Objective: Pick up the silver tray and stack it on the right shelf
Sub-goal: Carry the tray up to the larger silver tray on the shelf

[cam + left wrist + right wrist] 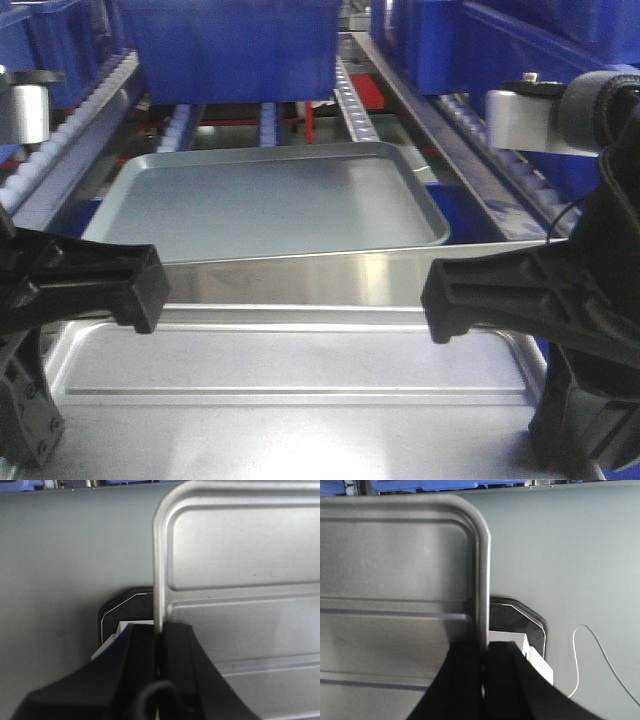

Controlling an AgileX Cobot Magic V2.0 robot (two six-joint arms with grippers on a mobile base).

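I hold the silver tray (300, 360) level between both grippers, its two long ridges running across the shiny floor. My left gripper (150, 290) is shut on the tray's left rim, and my right gripper (440, 300) is shut on its right rim. In the left wrist view the rim of the silver tray (240, 555) passes between the black fingers of the left gripper (159, 627). The right wrist view shows the same for the silver tray (395, 555) and the right gripper (484, 645). The right shelf (478, 128), with lines of small white rollers, runs back at the right beyond the tray.
A larger, duller grey tray (270, 200) lies just past the held tray's far rim. Blue bins (230, 45) hang over the racks behind it. A rail of chunkier white rollers (70, 120) runs at the left. A thin white cable (600, 655) lies on the grey surface below.
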